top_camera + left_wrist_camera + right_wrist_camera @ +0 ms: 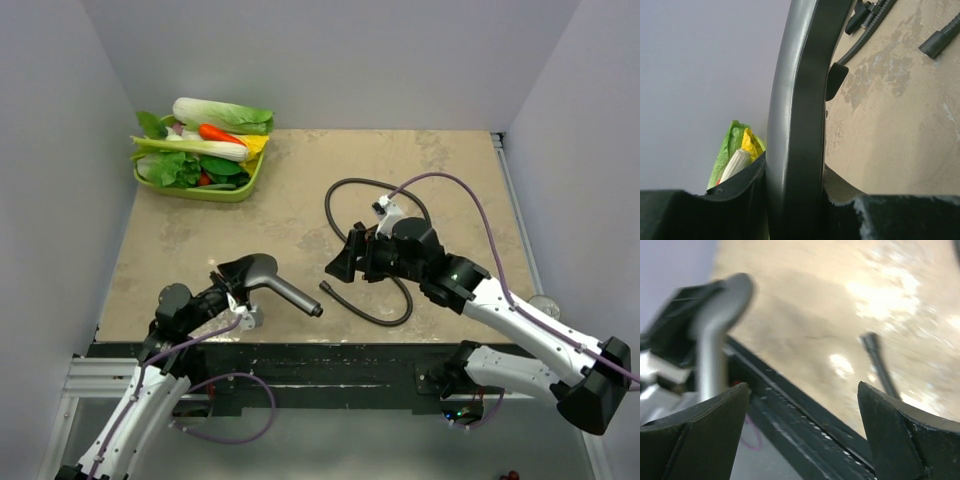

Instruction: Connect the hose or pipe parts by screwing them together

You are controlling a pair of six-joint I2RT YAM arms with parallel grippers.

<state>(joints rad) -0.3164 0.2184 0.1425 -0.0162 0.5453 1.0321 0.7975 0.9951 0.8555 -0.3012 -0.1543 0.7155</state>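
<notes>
My left gripper (238, 290) is shut on the round head of the dark grey shower head (262, 270), holding it off the table near the front left. Its short handle (298, 298) points right and ends in a threaded tip. In the left wrist view the head's rim (795, 100) stands upright between the jaws of the gripper (795, 170). The thin dark hose (372, 312) lies looped on the table, one end nut (326, 287) just right of the handle tip. My right gripper (345, 255) hovers open above that end with nothing between its fingers (802, 390). The hose end (877, 360) shows blurred beyond them.
A green tray (215, 192) of toy vegetables stands at the back left corner. Purple cables (470, 195) arch over the right arm. White walls close in on three sides. The table's dark front edge (330, 350) runs just below the shower head.
</notes>
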